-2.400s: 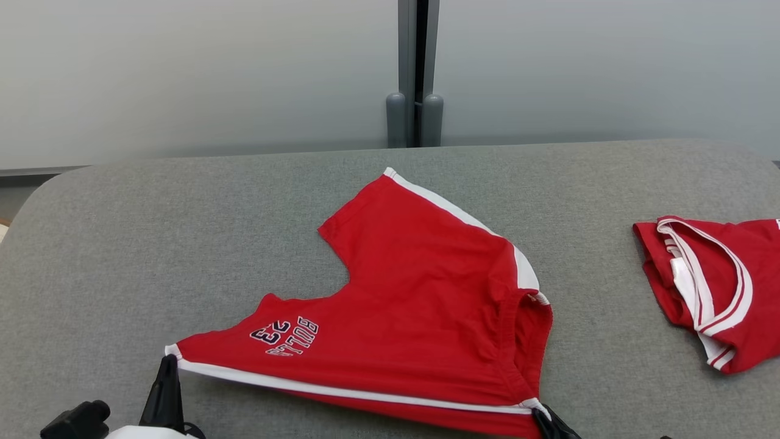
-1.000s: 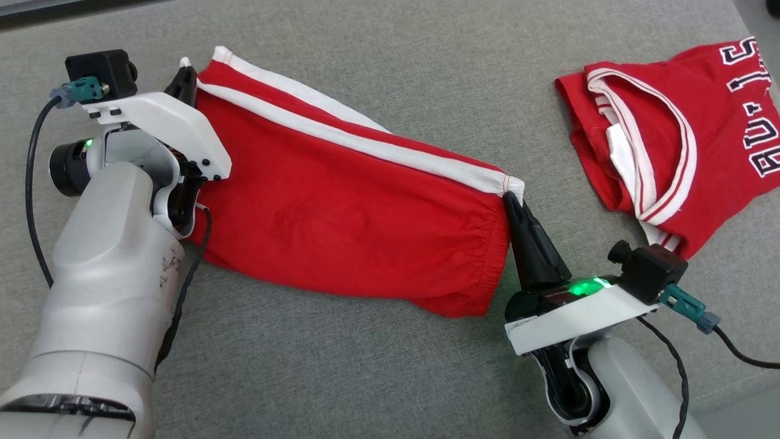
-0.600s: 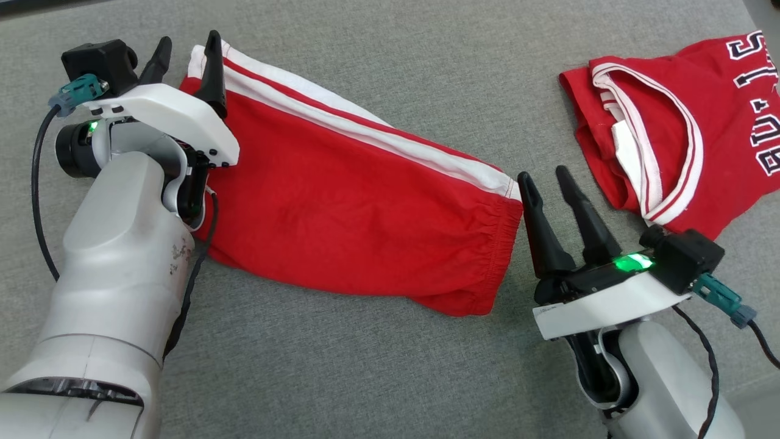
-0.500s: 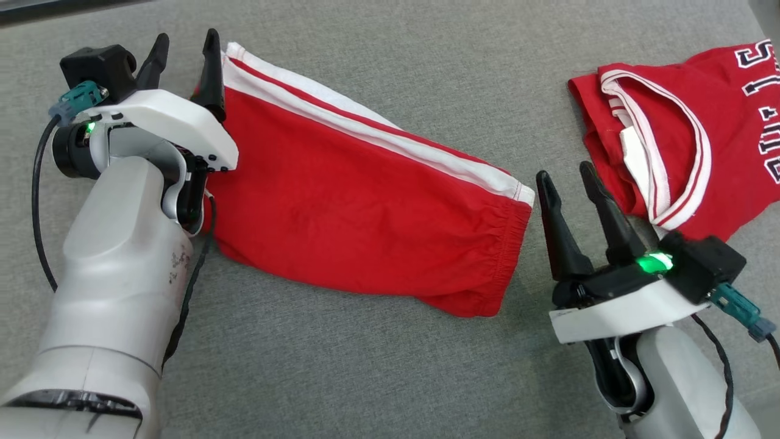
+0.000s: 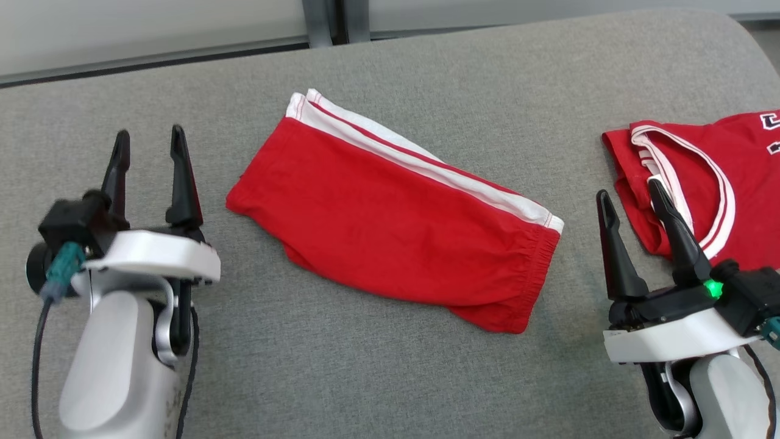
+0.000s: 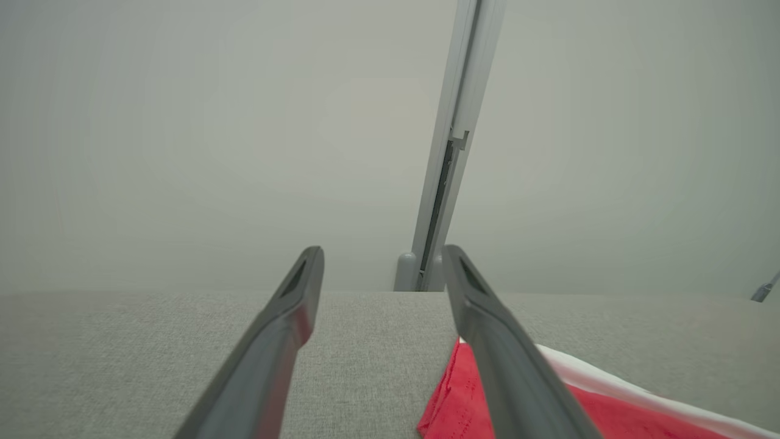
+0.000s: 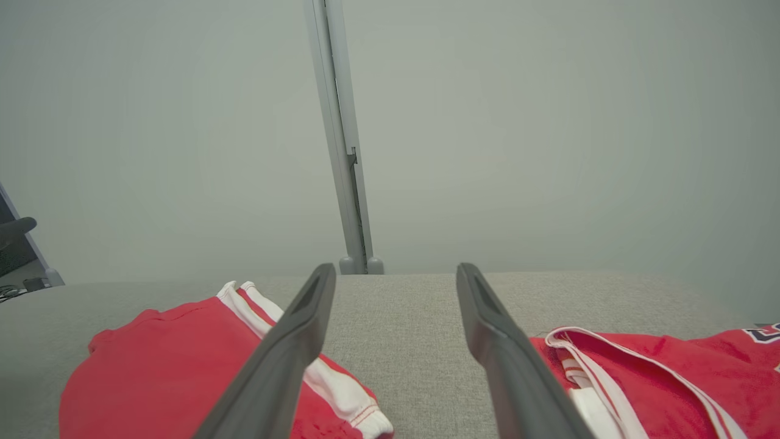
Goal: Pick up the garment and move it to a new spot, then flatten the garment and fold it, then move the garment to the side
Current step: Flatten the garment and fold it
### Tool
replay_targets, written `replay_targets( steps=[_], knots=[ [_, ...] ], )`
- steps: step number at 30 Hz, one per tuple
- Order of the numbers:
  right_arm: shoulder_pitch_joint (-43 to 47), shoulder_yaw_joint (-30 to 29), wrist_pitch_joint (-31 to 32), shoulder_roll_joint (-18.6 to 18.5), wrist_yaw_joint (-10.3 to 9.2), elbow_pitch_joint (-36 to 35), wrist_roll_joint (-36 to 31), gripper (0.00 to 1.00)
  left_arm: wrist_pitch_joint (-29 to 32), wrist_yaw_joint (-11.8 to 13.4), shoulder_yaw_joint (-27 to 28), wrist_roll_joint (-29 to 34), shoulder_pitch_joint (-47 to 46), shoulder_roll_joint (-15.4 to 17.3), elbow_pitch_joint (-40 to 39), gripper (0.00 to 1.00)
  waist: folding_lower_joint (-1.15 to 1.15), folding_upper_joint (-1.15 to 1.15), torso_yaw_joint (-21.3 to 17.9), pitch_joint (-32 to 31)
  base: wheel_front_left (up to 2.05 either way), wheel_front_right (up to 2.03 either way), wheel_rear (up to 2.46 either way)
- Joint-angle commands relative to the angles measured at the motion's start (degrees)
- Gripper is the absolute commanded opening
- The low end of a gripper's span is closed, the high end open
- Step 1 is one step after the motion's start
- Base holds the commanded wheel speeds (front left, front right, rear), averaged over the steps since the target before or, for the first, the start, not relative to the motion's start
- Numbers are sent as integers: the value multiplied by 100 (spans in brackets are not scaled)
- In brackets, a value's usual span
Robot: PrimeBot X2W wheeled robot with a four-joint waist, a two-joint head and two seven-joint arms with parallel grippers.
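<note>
A pair of red shorts [image 5: 390, 238] is lying folded in half on the grey table [image 5: 365, 366], stretching slantwise with the leg ends pointing away from the robot and to its left, and the gathered waistband [image 5: 536, 262] pointing nearer and to its right. Two white stripes [image 5: 426, 167] are running side by side along the far edge of the shorts, one stacked just above the other. The cloth is resting flat, with only a few soft wrinkles along the near edge. To the left of the shorts, near but clearly apart from them, the left hand [image 5: 150, 133] is hovering with its two dark fingers spread wide and nothing between them; in the left wrist view the corner of the shorts [image 6: 454, 402] is peeking out beside its right finger. To the right of the shorts, just past the waistband, the right hand [image 5: 628, 189] is hanging the same way, fingers wide apart and gripping nothing, with a green light [image 5: 709, 288] glowing at its base. Further to the right of the shorts, well apart from them, a red jersey [image 5: 749, 177] with a white-trimmed collar is lying crumpled; the right hand's outer finger is overlapping its edge in the head view, and whether the two are touching cannot be told. Beyond the shorts, past the far edge of the table, a pale wall [image 5: 152, 30] with a grey post [image 5: 323, 21] is standing.
</note>
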Motion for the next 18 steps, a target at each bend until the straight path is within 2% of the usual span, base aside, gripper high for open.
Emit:
replay_targets(
  steps=[1,10,18],
  knots=[
    [111,-52,53,-43,-1,-21,-54,100,-5,25,27,76,281,10,-225,100,0,0,148,-251,0,0,0],
    [645,-300,328,-23,-1,-122,-166,100,118,23,-39,137,1823,94,-1163,100,0,0,364,-767,0,0,0],
    [1024,-404,594,37,-1,-269,-190,100,511,154,-134,202,2488,183,-1715,100,0,0,423,-1030,0,0,0]
  ],
)
